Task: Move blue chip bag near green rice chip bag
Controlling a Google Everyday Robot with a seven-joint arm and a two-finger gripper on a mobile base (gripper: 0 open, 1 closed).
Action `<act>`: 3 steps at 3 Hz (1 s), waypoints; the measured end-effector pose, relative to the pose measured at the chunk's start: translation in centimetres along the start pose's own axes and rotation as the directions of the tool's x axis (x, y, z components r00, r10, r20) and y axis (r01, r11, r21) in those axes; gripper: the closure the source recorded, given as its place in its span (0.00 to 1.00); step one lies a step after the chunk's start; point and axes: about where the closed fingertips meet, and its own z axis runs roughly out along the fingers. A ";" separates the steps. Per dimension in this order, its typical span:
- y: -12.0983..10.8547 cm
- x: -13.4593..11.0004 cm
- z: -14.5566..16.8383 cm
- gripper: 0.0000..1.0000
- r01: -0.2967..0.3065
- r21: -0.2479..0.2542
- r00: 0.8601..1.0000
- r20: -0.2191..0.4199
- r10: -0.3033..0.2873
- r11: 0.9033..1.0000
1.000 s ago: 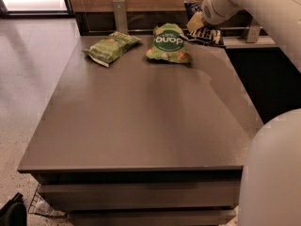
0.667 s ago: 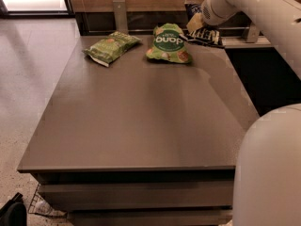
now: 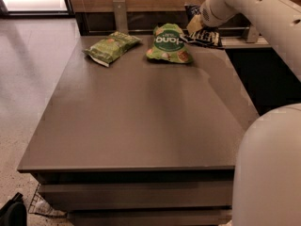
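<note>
Almost nothing has moved since the earlier frames: the three bags lie where they did, and the gripper [image 3: 195, 26] remains at the table's far right corner.

Nearest, at 4 o'clock in the view, bulges the robot's white body [image 3: 269, 168]. Ahead of it stretches a grey-brown table [image 3: 141, 126], its near half bare. At the far edge, at 11 o'clock from the table's middle, lies an olive-green bag [image 3: 110, 46] with a white end. At 12 o'clock lies the green rice chip bag [image 3: 168, 44], bright green with a dark oval and white letters. Just beside it, on its 2 o'clock side, lies the blue chip bag [image 3: 207, 37], dark navy with white lettering; whether the two touch cannot be told. The gripper sits right on the blue bag's far left part, at the end of a white arm [image 3: 254, 8] coming in from 2 o'clock. Whether it is wide, narrow or clamped on the bag cannot be told.
</note>
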 end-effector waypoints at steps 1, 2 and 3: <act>0.2 0.1 0.3 0.21 0.001 -0.003 1.000 -0.003 -0.001 1.000; 0.4 0.2 0.6 0.00 0.002 -0.007 1.000 -0.007 -0.002 1.000; 0.4 0.2 0.6 0.00 0.002 -0.007 1.000 -0.007 -0.002 1.000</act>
